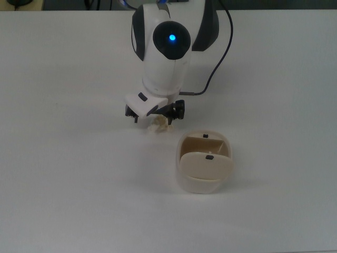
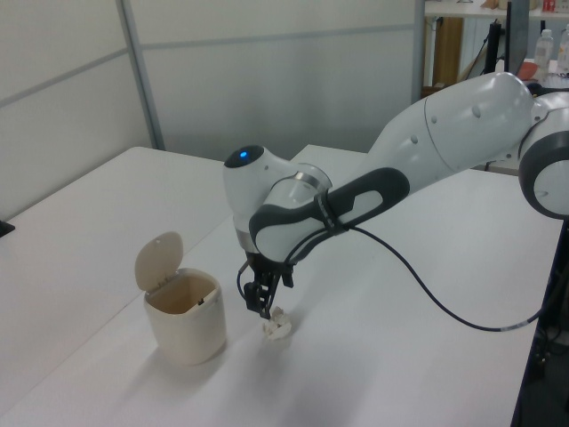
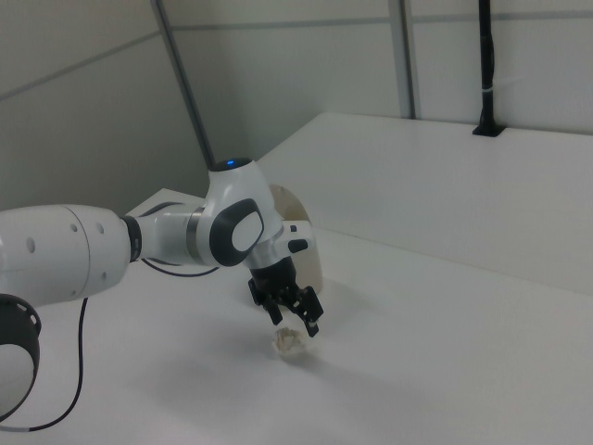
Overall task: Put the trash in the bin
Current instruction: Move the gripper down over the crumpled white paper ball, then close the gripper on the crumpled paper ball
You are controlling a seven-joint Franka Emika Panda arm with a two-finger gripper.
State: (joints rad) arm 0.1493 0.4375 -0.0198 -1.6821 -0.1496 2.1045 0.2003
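The trash (image 1: 158, 126) is a small crumpled off-white wad on the white table, partly covered by the arm in the top view. It also shows as the trash (image 2: 277, 328) and the trash (image 3: 290, 344). My gripper (image 1: 153, 120) hangs just above it, open, with a finger on either side and nothing held; it is the gripper (image 2: 264, 308) and the gripper (image 3: 295, 322). The bin (image 1: 204, 164) is cream-beige and stands close to the top view's right of the trash, its flap lid (image 2: 158, 259) tipped up and its inside showing. In the right view the bin (image 3: 309, 252) is mostly behind the arm.
The white arm with its black cable (image 2: 427, 294) reaches in over the table (image 1: 63, 174). Wall panels (image 2: 80, 80) stand along the far edge in the left view. A black post (image 3: 485, 74) stands at the table's back in the right view.
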